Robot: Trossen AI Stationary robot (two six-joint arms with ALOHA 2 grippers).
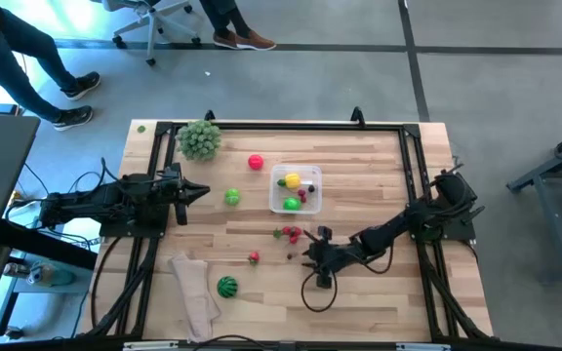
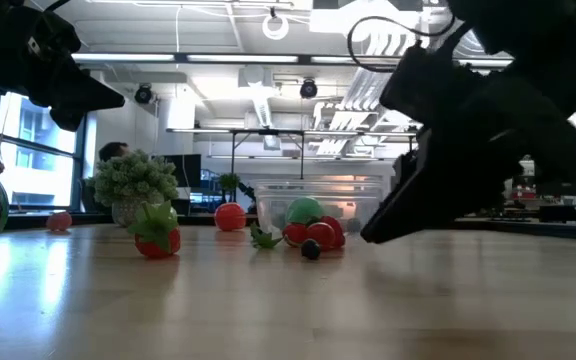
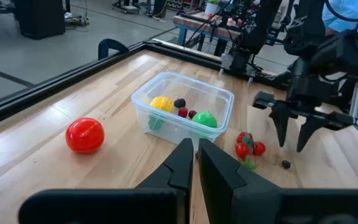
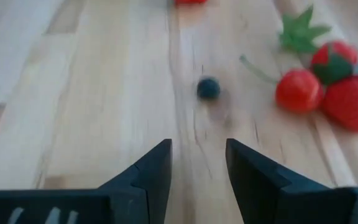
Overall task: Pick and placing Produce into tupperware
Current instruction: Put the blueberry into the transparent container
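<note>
Right end effector [image 4: 197, 168], half open and empty, hangs above a berry [image 4: 208, 88] at mid-frame; the round berry could roll off when pinched. Left end effector [image 3: 195, 163] waits shut.

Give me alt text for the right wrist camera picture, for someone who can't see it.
The right gripper, fingers open and empty, hovers low over the wooden table, aimed at a tiny dark berry just ahead. Beside the berry lies a cluster of red toy fruits with green leaves.
</note>
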